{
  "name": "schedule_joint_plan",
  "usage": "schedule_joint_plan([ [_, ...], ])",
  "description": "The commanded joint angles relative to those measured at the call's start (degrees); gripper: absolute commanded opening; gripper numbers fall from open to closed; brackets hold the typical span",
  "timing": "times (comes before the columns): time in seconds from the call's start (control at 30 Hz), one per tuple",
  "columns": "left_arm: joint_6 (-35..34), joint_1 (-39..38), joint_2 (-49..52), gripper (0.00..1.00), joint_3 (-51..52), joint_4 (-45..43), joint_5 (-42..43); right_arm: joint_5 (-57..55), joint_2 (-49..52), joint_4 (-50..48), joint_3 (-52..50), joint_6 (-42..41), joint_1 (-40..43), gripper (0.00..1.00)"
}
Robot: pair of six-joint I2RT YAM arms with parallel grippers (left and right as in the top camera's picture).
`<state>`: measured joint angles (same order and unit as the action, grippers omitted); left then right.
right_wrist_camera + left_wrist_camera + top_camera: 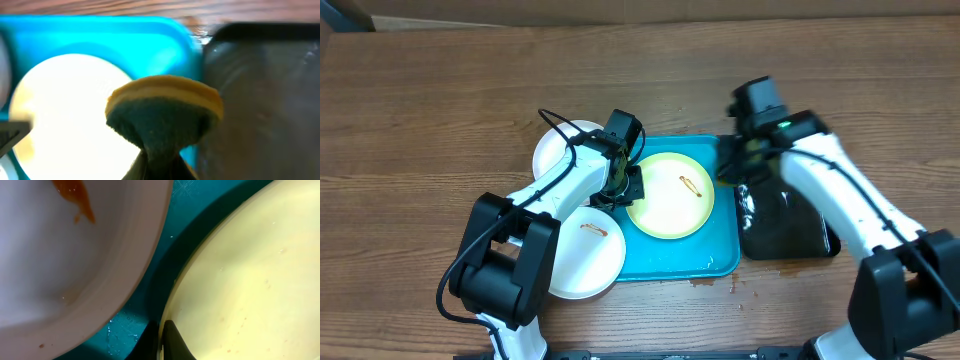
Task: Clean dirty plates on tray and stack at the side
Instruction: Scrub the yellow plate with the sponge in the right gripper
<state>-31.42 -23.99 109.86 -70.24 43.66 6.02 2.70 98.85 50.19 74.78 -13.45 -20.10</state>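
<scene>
A pale yellow-green plate (665,205) with a brown-red smear lies on the turquoise tray (720,250). My left gripper (623,187) is shut on this plate's left rim; in the left wrist view its dark fingers (175,342) pinch the rim of the plate (250,280). One white plate (582,255) with a smear overlaps the tray's left edge. Another white plate (565,150) lies behind it on the table. My right gripper (735,165) hovers over the tray's right rim, shut on a yellow-and-green sponge (162,115).
A narrow black tray (785,225) lies right of the turquoise tray, touching it; its wet surface (260,100) fills the right of the right wrist view. A few drops lie on the wooden table (440,100) in front of the tray.
</scene>
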Motion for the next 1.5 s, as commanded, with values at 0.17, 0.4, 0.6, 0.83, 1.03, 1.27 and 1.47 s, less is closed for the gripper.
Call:
schedule_joint_plan([
  [0.17, -0.5, 0.3, 1.0, 0.04, -0.1, 0.0, -1.1, -19.7, 4.5, -3.0, 0.9, 5.0, -13.4, 0.04],
  [0.4, -0.5, 0.3, 1.0, 0.04, -0.1, 0.0, -0.4, -27.9, 11.3, -6.7, 0.9, 5.0, -15.3, 0.04],
  [0.6, -0.5, 0.3, 1.0, 0.04, -0.1, 0.0, -0.4, -25.4, 15.8, -7.8, 0.9, 5.0, -14.6, 0.04],
  [0.83, -0.5, 0.3, 1.0, 0.04, -0.1, 0.0, -0.4, -8.4, 17.5, -8.4, 0.9, 10.3, -14.6, 0.04],
  [1.03, -0.3, 0.3, 1.0, 0.04, -0.1, 0.0, -0.4, -2.3, 17.5, -7.3, 0.9, 10.8, -14.6, 0.04],
  [1.27, -0.3, 0.3, 1.0, 0.04, -0.1, 0.0, -0.4, 2.9, 17.5, -4.7, 1.0, 13.2, -14.4, 0.04],
  [1.47, -0.3, 0.3, 1.0, 0.04, -0.1, 0.0, -0.4, 10.2, 17.3, -2.3, 3.5, 13.7, -12.6, 0.04],
])
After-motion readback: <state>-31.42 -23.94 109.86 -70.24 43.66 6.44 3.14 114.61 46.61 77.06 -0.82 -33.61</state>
